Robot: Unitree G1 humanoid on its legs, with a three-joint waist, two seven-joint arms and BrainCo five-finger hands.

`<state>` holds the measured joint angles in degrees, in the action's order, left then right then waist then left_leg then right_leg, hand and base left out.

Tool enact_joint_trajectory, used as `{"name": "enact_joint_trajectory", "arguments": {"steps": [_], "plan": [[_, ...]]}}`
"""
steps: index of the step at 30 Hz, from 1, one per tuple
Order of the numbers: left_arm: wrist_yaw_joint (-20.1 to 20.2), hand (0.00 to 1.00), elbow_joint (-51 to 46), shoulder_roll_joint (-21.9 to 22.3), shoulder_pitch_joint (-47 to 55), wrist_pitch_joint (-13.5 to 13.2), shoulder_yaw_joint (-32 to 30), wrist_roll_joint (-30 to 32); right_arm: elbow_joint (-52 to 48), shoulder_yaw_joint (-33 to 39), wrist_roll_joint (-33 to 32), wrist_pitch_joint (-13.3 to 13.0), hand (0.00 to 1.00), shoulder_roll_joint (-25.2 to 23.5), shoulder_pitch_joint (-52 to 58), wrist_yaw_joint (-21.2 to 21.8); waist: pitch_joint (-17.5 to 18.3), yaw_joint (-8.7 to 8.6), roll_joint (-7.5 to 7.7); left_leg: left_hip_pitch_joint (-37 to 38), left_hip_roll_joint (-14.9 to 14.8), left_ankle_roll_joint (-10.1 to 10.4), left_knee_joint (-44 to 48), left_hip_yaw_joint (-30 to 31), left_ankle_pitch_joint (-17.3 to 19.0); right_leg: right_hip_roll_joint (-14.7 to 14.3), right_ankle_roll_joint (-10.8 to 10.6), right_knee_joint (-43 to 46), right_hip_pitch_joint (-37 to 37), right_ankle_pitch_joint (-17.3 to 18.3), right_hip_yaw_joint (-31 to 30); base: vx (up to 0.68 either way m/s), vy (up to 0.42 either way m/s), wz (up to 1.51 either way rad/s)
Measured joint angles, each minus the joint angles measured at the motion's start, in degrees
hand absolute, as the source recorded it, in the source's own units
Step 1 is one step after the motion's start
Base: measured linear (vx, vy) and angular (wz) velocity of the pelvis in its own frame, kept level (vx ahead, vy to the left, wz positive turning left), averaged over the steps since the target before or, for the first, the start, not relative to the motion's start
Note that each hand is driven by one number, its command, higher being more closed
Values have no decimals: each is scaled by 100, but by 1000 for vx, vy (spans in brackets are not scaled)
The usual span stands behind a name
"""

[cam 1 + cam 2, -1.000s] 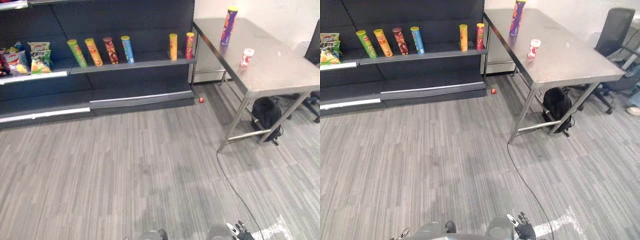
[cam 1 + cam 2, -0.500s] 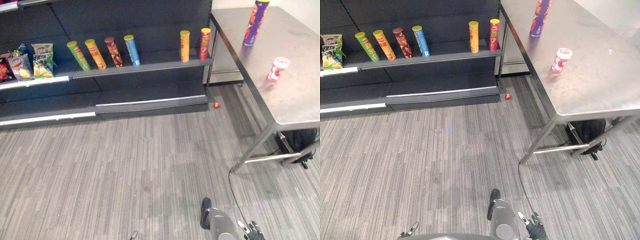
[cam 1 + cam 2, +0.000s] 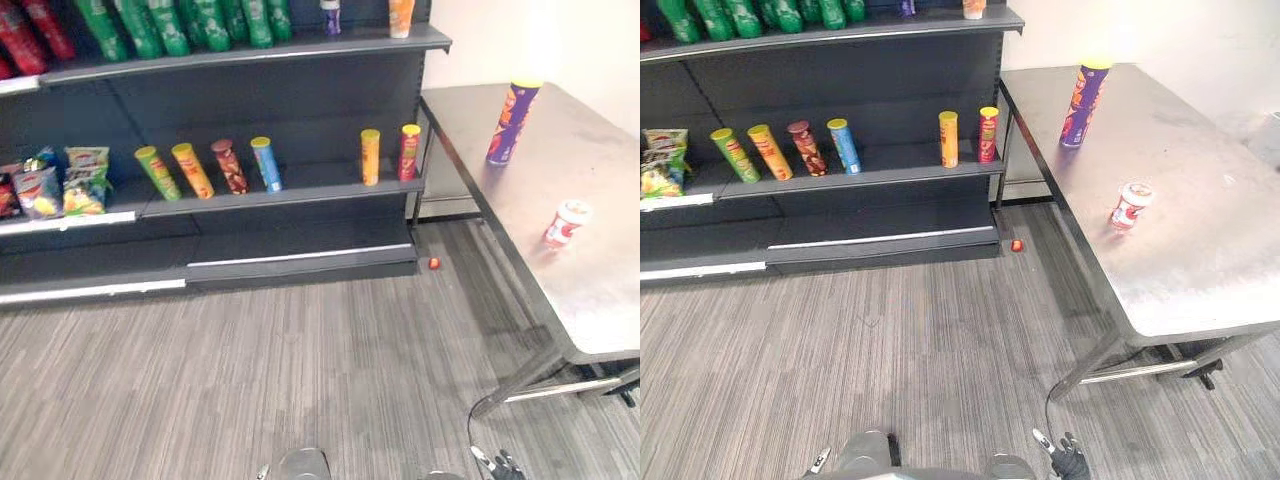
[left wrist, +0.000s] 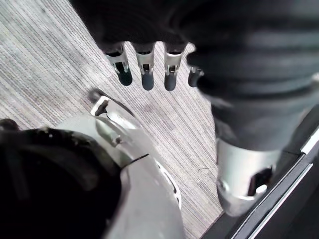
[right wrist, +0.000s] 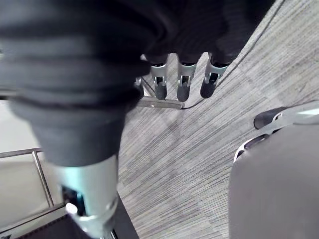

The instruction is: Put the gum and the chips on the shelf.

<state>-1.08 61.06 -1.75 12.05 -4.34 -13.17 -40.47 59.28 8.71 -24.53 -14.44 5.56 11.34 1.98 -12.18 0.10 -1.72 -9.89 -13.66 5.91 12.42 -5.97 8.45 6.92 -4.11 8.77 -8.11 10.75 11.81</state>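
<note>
Chips can (image 3: 510, 122) upright at the far end of the counter (image 3: 600, 290), gum jar (image 3: 566, 223) standing nearer, well apart from it. Neither yet on the shelf (image 3: 290, 195), lined with a row of other cans (image 3: 266, 163). Left hand (image 4: 144, 74) and right hand (image 5: 182, 84) low over the floor (image 3: 250, 370), fingers released and straight, grasping nothing.

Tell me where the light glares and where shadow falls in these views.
Left eye view: the steel table shows a pale sheen, brightest at its near right part past the gum jar. Right eye view: shadow darkens the floor under the table's edge, and the shelf is dim behind its cans. Left wrist view: the left hand reads dark against lit floor.
</note>
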Motion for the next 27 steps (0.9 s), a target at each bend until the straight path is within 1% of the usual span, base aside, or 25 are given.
{"name": "enact_joint_trajectory", "arguments": {"steps": [1,2,3,5,6,7,8,9,10,11,12,13,14,15,16,17,18,19,20,21,22,23,24,26,27], "plan": [[-25,0,2,1,11,4,0,-9,17,3,-46,-9,0,-6,27,12,-1,-5,-2,-32,-32,103,-437,270,-96,101,-163,2,-67,108,-179,351,399,-67],[-27,0,29,-17,33,4,12,-8,25,-4,-47,-17,0,-4,64,38,-9,-5,-2,-117,-68,349,-137,231,-343,179,-331,-21,-173,248,-423,397,441,-64],[-23,0,55,-29,43,3,53,-8,50,-9,-45,-16,0,-4,59,47,6,12,-8,-102,-6,360,53,159,-437,234,-357,-79,-253,282,-590,411,404,-75],[7,0,69,-217,124,-4,157,20,165,-7,-12,-18,0,-159,15,88,46,-5,255,-135,240,302,610,4,-368,431,-226,-10,-318,333,-1094,434,348,-64],[86,0,115,-369,62,-3,220,52,199,14,-9,-35,0,-305,10,67,57,-31,433,-159,383,239,899,-117,-64,606,-250,168,-269,283,-1230,289,189,-28],[136,0,157,-419,25,-5,276,84,220,64,-8,-67,0,-349,11,47,74,-33,472,-154,442,202,978,-171,50,676,-305,386,-149,218,-1292,399,331,-30],[227,0,247,-478,-8,9,393,113,228,180,-18,-109,0,-375,3,8,97,-8,490,3,526,137,949,-345,167,763,-259,979,156,84,-1431,323,313,-49],[469,0,324,-512,-37,141,398,112,195,232,-70,-132,0,-386,15,8,106,-4,486,283,615,53,795,-587,222,872,-151,1624,465,-137,-1486,386,366,-61],[607,0,385,-541,-51,224,414,105,169,249,-76,-138,0,-389,33,14,109,-5,477,445,666,-24,703,-700,212,949,-80,1962,636,-277,-1485,317,271,-66],[848,0,439,-596,-57,360,492,93,124,261,-71,-176,0,-378,55,38,113,-51,479,761,778,-140,526,-910,258,1146,78,2536,899,-663,-1357,301,245,-62],[1096,0,439,-645,-38,459,631,89,69,272,-68,-246,0,-355,88,97,111,-123,426,1074,850,-217,322,-1112,284,1399,157,2948,1091,-1102,-1095,293,225,-59],[1191,0,434,-649,-27,501,681,100,16,289,-70,-266,0,-336,103,115,112,-159,362,1223,879,-282,210,-1201,290,1523,228,3076,1161,-1327,-914,284,192,-68],[1283,0,426,-648,-28,550,827,182,-58,383,-77,-328,0,-308,120,127,115,-178,222,1500,859,-407,5,-1479,240,1665,206,3441,1332,-1291,-524,267,140,-90],[1258,0,395,-644,-59,587,918,349,-84,398,-81,-335,0,-252,97,166,76,-172,136,1761,773,-491,-158,-1727,182,1588,227,3793,1467,-773,-56,251,119,-100],[1252,0,385,-644,-71,589,993,381,-86,383,-82,-336,0,-224,87,195,72,-172,93,1886,715,-507,-231,-1832,171,1472,168,3869,1503,-494,211,221,62,-105],[1160,0,386,-651,-115,612,1086,537,-100,369,-80,-348,0,-218,70,228,68,-183,23,2066,582,-505,-319,-2027,169,1168,103,3770,1517,-64,712,203,24,-101],[1082,0,392,-655,-152,625,1113,580,-143,348,-70,-375,0,-225,67,230,65,-196,7,2193,471,-504,-358,-2219,169,859,129,3437,1554,171,1164,201,8,-96],[1055,0,395,-658,-164,627,1114,582,-183,316,-65,-386,0,-228,77,230,64,-200,10,2230,433,-502,-391,-2294,168,744,144,3224,1578,218,1352,230,-36,-92],[1015,0,402,-677,-181,631,1112,593,-226,249,-50,-442,0,-242,88,226,40,-213,50,2332,424,-472,-458,-2479,150,582,152,2596,1604,221,1748,237,-71,-85],[1028,0,395,-748,-171,621,1102,682,-231,198,-40,-494,0,-301,83,225,-2,-212,192,2435,539,-429,-520,-2683,128,530,82,1756,1591,-99,2128,241,-91,-89],[1032,0,389,-801,-171,611,1099,719,-233,197,-35,-511,0,-348,82,226,-29,-188,303,2525,666,-394,-596,-2789,117,552,412,1423,1585,-299,2361,178,-89,-91],[1020,0,450,-736,-214,606,1092,798,-213,217,-57,-526,0,-336,38,223,-61,-171,254,2642,712,-319,-766,-2902,125,450,717,1261,1466,-224,2535,182,-90,-81],[1052,0,493,-628,-225,555,1188,815,-204,211,-47,-594,0,-211,1,209,-125,-297,84,2722,639,-174,-997,-3052,68,262,703,1185,1499,-264,2701,166,-77,-68],[1066,0,490,-552,-232,440,1240,813,-194,275,-33,-611,0,-182,-12,198,-189,-360,-46,2824,615,-64,-1190,-3147,21,71,723,1063,1505,-249,2589,102,-51,-43],[1069,0,490,-549,-232,424,1242,813,-190,302,-21,-611,0,-189,-15,196,-189,-364,-46,2826,615,-42,-1224,-3135,7,21,731,996,1509,-239,2549,24,-64,-45]]}}
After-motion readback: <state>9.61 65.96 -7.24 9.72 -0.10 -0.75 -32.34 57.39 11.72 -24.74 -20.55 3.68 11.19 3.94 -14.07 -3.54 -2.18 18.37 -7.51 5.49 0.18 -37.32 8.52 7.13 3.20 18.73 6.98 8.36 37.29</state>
